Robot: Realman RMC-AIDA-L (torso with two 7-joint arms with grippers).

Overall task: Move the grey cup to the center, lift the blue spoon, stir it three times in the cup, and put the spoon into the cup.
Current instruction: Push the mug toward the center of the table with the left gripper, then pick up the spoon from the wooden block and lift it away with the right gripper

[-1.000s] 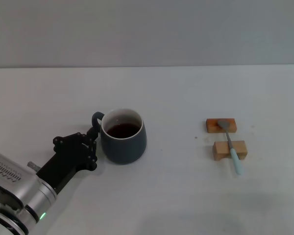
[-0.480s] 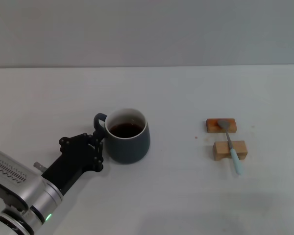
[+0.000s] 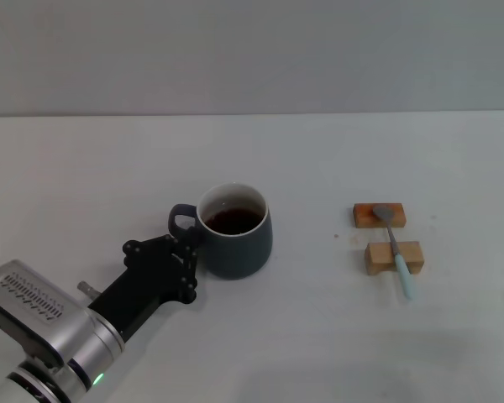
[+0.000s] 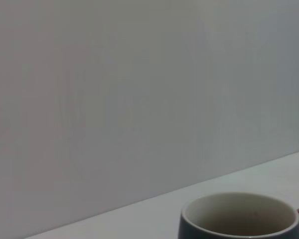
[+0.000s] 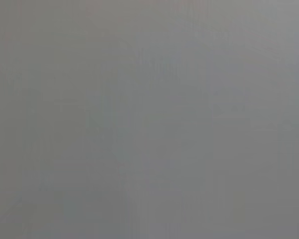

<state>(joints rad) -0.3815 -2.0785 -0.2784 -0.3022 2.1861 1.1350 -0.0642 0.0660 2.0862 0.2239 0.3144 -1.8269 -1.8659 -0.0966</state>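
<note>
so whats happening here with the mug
The left gripper is at the handle of the grey cup, which holds dark liquid and stands on the white table, left of the middle. Over the last second cup and arm have slid together toward the centre. The blue spoon lies untouched across two small wooden blocks on the right. The right gripper is out of view.
</note>
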